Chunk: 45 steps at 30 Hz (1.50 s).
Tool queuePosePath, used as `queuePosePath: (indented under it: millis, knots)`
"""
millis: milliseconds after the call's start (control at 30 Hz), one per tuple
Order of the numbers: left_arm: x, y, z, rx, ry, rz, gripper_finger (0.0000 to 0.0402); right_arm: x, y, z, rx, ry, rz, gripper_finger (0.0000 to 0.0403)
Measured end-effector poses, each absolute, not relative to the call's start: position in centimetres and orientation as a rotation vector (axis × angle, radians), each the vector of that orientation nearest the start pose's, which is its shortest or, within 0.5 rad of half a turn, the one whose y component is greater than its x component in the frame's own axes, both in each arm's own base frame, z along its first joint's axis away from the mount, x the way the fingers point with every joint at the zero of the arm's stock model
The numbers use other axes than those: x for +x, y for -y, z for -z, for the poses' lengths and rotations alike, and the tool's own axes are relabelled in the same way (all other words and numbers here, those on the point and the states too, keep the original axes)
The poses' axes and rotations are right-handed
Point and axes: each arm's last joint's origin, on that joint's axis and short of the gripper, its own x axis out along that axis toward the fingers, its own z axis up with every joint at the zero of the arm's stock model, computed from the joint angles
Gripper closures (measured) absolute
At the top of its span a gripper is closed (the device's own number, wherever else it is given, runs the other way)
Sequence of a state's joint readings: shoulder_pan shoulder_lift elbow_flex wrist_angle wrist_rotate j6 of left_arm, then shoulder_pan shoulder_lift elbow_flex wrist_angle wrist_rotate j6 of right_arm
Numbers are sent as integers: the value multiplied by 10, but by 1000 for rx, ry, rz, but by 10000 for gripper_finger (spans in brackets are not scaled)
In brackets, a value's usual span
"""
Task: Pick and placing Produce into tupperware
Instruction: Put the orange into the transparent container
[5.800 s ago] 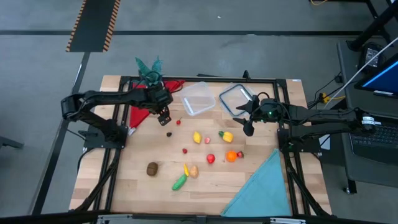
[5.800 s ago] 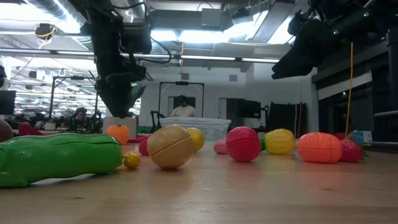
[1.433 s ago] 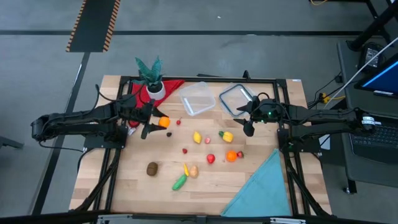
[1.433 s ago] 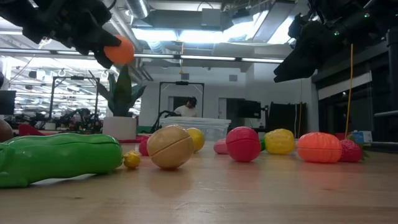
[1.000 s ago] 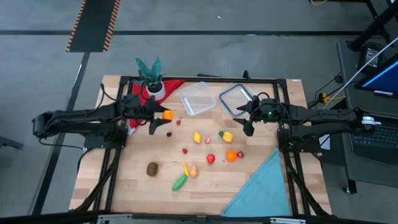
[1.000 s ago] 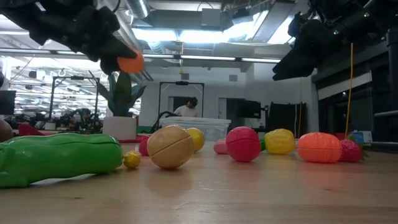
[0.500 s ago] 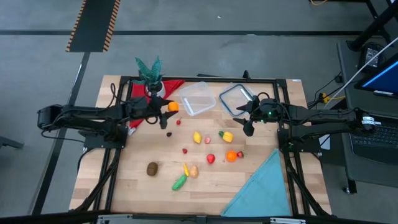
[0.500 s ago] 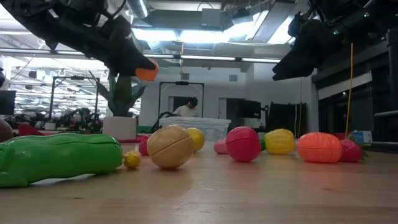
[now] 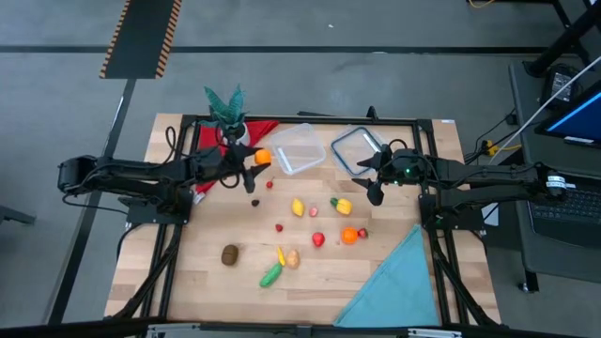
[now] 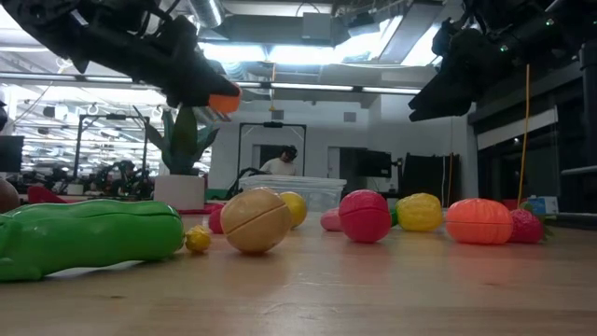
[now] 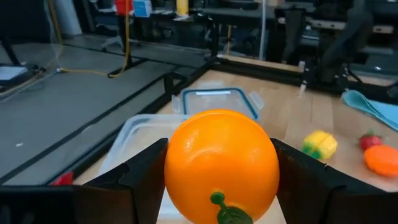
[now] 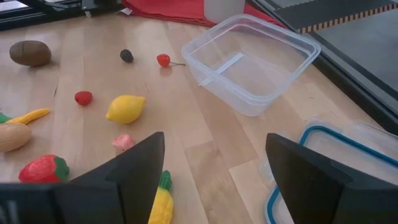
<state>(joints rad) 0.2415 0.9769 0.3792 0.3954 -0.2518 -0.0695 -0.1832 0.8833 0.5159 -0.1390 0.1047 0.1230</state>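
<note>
The orange toy fruit (image 9: 263,158) is clamped between the fingers of the left gripper (image 9: 255,160), held in the air at nine o'clock from the empty tupperware (image 9: 298,147). At three o'clock of the tupperware lies the lid (image 9: 357,148), with the right gripper (image 9: 373,178) hanging spread apart over it.

A light wooden table (image 9: 216,282) is framed by dark rails. On it are set the clear tupperware (image 9: 299,147), a blue-rimmed lid (image 9: 357,148) beside it, a potted plant (image 9: 228,111) on a red cloth (image 9: 208,167), and a teal cloth (image 9: 394,282) at one corner. Small toy produce (image 9: 299,207) is scattered over the middle, a green piece (image 9: 270,275) and a brown one (image 9: 230,253) among it.
</note>
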Motion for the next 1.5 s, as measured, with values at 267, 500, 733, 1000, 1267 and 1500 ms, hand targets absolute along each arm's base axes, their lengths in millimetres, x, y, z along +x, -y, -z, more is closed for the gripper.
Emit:
queuePosePath:
  millis: [267,500,733,1000,1267,1500]
  knots:
    - [215,-73,-225,-51,-212,-544,163,183,37,-229,139,-489,313,121]
    - [252,-99,-234,-28,-269,-549,163,183,37,-229,140,-489,313,121]
    - [280,-126,-238,4,-310,-581,163,183,37,-229,139,-490,313,121]
    - [290,-148,-245,-5,-398,-554,163,183,37,-228,139,-494,313,121]
    - [289,-156,-255,-5,-615,-527,163,183,37,-228,138,-495,313,121]
    - [300,-159,-259,-36,-722,-417,163,183,37,-228,138,-493,313,121]
